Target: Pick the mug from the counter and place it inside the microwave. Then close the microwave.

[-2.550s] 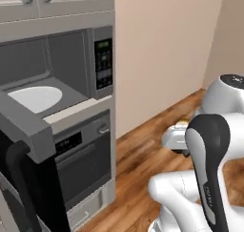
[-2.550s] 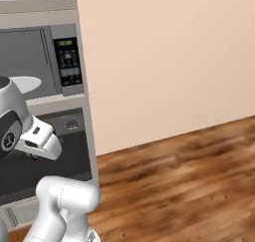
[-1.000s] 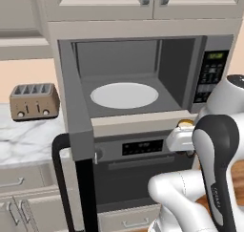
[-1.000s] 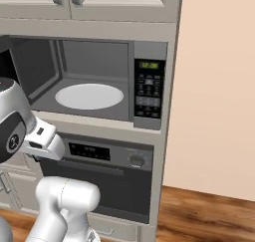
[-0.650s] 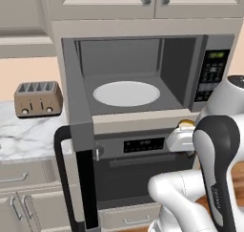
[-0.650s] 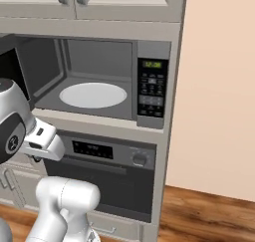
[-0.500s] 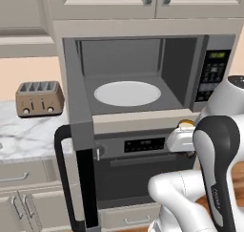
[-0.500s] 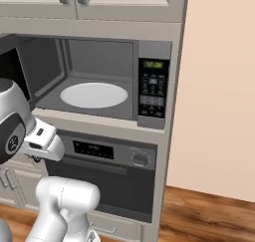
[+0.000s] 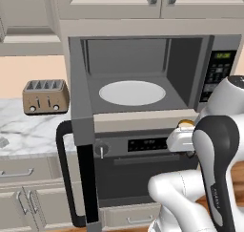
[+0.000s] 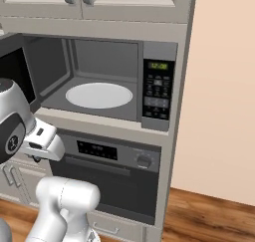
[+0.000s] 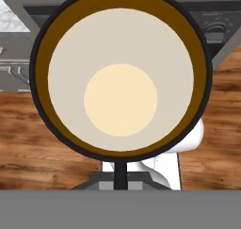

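Carrying the mug up to the open microwave

My gripper point(image 11: 118, 176) is clamped on the mug point(image 11: 120, 77), which I hold low in front of the oven point(image 9: 143, 169), below the microwave point(image 9: 143, 83) cavity. To do this well I should lift it clear of the sill, keep it upright, set it centrally on the turntable point(image 9: 132, 92), and stay off the swung-out door point(image 9: 82, 140).
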